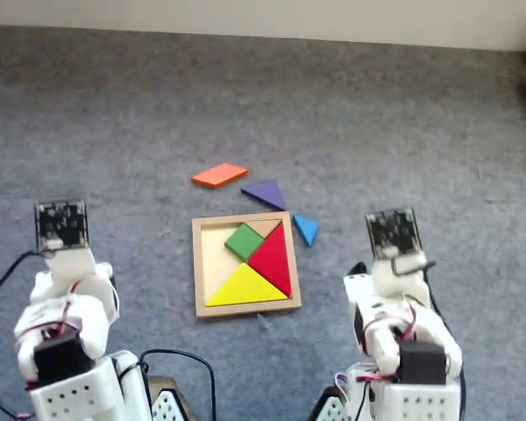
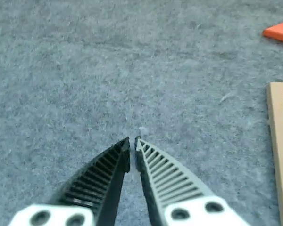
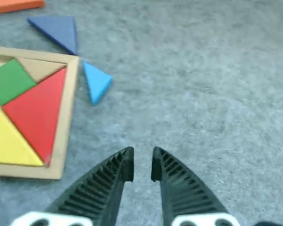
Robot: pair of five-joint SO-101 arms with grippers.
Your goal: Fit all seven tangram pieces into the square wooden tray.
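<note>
The square wooden tray (image 1: 197, 267) lies mid-table between the two arms. Inside it sit a green square (image 1: 244, 241), a red triangle (image 1: 274, 259) and a yellow triangle (image 1: 244, 288). Beyond the tray lie an orange parallelogram (image 1: 219, 174) and a purple triangle (image 1: 266, 193); a small blue triangle (image 1: 306, 229) rests by its far right corner. My left gripper (image 2: 132, 140) hovers shut over bare carpet left of the tray (image 2: 277, 141). My right gripper (image 3: 142, 160) hangs right of the tray (image 3: 66, 117), open by a narrow gap and holding nothing, short of the blue triangle (image 3: 96, 82).
Grey carpet covers the whole table. The left arm (image 1: 66, 289) and right arm (image 1: 399, 307) stand at the near edge, either side of the tray. A pale wall strip (image 1: 333, 22) runs along the far edge.
</note>
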